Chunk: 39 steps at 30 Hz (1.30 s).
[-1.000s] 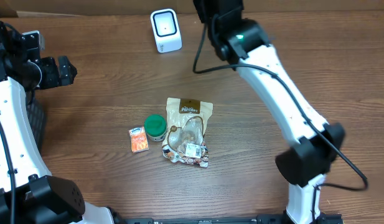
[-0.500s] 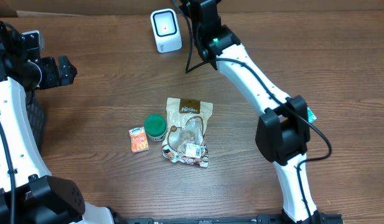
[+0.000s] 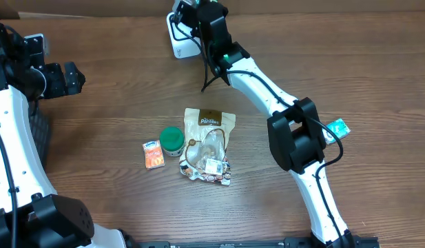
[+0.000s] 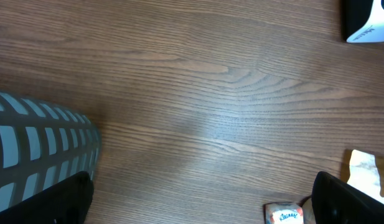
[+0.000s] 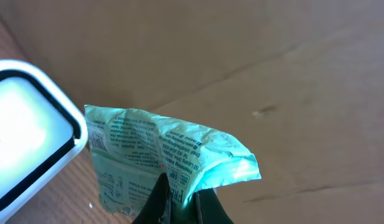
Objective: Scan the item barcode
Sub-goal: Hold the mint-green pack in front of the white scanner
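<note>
Success hinges on the right hand [image 5: 179, 190], clamped on the green sachet [image 5: 155, 152], turning its barcode squarely toward the white scanner [image 5: 27, 127].

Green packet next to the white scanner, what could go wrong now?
The green packet is crumpled, so its barcode may be folded or turned away from the scanner and not read. The right jaws pinch only its bottom edge, so it might slip out. The right arm hangs close over the scanner and could bump it.
</note>
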Each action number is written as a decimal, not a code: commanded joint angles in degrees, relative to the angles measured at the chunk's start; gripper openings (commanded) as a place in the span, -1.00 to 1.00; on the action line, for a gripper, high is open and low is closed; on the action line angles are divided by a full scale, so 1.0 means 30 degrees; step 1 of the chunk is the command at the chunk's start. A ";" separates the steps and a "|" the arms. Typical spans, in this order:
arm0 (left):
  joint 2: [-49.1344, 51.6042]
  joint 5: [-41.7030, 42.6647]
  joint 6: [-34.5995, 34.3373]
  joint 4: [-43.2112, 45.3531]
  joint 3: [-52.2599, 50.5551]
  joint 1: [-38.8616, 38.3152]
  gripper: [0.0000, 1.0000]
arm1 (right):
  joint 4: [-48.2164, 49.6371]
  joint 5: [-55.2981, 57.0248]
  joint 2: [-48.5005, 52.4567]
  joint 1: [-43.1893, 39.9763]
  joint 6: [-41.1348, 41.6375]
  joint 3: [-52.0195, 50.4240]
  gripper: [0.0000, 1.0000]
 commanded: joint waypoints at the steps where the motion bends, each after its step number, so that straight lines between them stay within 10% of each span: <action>1: 0.0066 0.0219 -0.0189 0.0015 0.0284 0.0189 1.00 | 0.0306 -0.0546 -0.0051 0.0240 -0.0554 0.0459 -0.92; 29: 0.0066 0.0219 -0.0189 0.0015 0.0284 0.0189 0.99 | 0.0590 -0.1297 -0.0328 0.0976 -0.1792 0.0459 -0.92; 39: 0.0066 0.0219 -0.0189 0.0015 0.0284 0.0189 1.00 | -0.5792 -0.1304 -0.6142 -0.0233 0.6309 0.0459 -0.92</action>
